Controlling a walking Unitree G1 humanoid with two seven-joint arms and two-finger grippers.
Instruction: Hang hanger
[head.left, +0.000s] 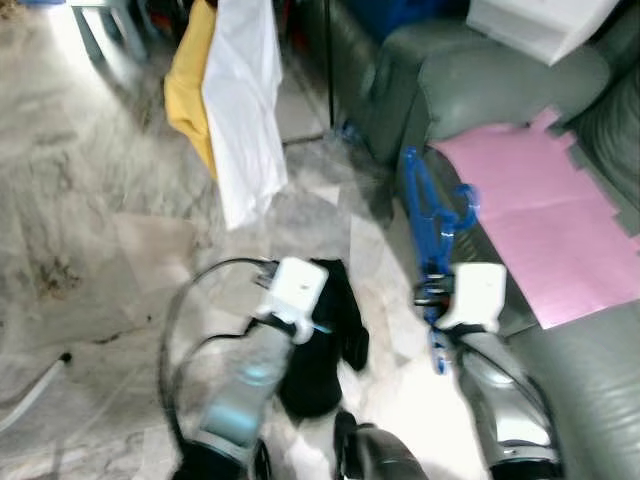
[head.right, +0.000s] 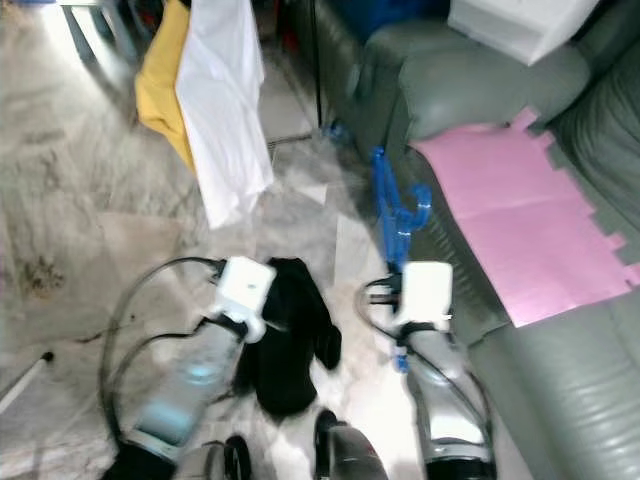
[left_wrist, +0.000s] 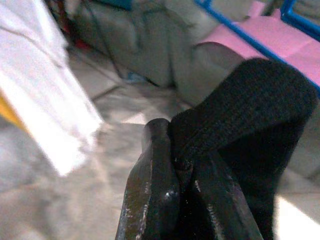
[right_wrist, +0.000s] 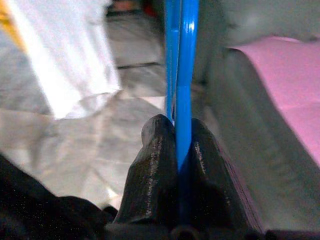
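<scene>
A blue plastic hanger (head.left: 432, 222) stands upright in front of me, its hook curling toward the sofa. My right gripper (right_wrist: 176, 137) is shut on the hanger's blue bar (right_wrist: 181, 75), low on the frame. A black knitted garment (head.left: 322, 345) hangs from my left gripper (left_wrist: 181, 165), which is shut on a fold of it (left_wrist: 250, 115). The garment droops toward the marble floor between my two arms. A white shirt (head.left: 245, 100) and a yellow one (head.left: 190, 80) hang ahead at the upper left.
A grey-green leather sofa (head.left: 590, 390) runs along my right, with a pink sheet (head.left: 545, 215) on its seat and a white box (head.left: 540, 22) on its far arm. A thin dark pole (head.left: 328, 70) stands beside the hung shirts. Marble floor (head.left: 90, 230) spreads to the left.
</scene>
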